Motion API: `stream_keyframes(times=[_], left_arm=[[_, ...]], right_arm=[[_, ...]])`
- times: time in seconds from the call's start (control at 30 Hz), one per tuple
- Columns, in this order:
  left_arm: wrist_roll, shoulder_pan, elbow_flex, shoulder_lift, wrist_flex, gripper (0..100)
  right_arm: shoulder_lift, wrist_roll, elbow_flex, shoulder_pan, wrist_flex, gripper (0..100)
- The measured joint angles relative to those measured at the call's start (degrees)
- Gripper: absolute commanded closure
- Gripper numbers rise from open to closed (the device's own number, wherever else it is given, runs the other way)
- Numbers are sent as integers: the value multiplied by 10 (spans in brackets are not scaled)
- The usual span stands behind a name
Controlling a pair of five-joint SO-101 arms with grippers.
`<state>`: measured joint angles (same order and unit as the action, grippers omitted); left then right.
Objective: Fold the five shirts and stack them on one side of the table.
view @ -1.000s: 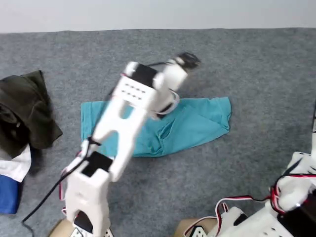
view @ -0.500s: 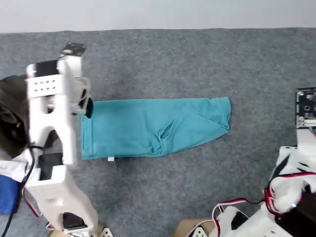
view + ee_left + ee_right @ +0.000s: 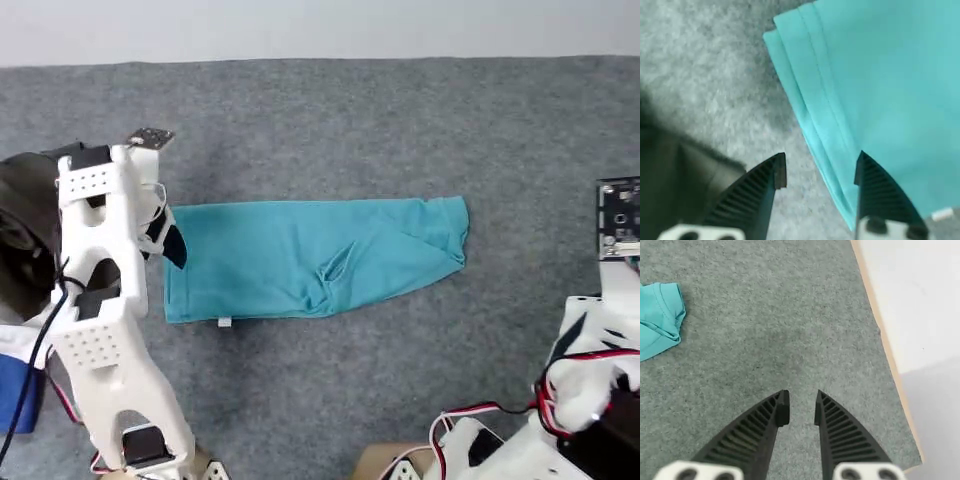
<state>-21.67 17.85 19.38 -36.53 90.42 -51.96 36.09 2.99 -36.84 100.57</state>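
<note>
The bench [image 3: 330,120] wears a grey felt-like cover, and a pale wall [image 3: 320,30] runs behind its far edge. From the right wrist view, the bench's light wooden rim [image 3: 879,335] drops off to a pale floor.

Centre stage is the teal shirt [image 3: 310,258], lying flat and folded into a long strip. Its long axis runs side to side across the bench, parallel to the far edge. The layered hem end faces the left arm's side, and the rumpled end faces the right arm's side.

The left end effector [image 3: 820,172] hangs at that hem end with its jaws spread wide: one finger over bare cover, the other over the shirt's folded edge. Whether it touches the cloth cannot be told.

Just beyond it sits a pile: a dark olive garment [image 3: 30,230], a white garment [image 3: 25,340] and a blue garment [image 3: 15,395].

The right end effector [image 3: 799,407] is parted only a little, holds nothing, and sits over bare cover well apart from the shirt.
</note>
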Motion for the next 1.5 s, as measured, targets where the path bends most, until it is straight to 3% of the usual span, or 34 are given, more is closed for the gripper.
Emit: stream_keyframes(times=[0.23,0.43,0.7,1.07,1.23,1.5], left_arm=[[-2,-11,8,-50,-11,791],[4,-35,19,-68,-1,994],[4,-52,32,-67,25,996],[4,11,169,-45,84,996],[20,-31,171,-24,84,996],[49,-157,171,41,84,996]], right_arm=[[0,0,0,0,0,895],[0,0,0,0,0,895],[0,0,0,0,0,895],[0,0,0,0,0,895],[0,0,0,0,0,895],[0,0,0,0,0,895]])
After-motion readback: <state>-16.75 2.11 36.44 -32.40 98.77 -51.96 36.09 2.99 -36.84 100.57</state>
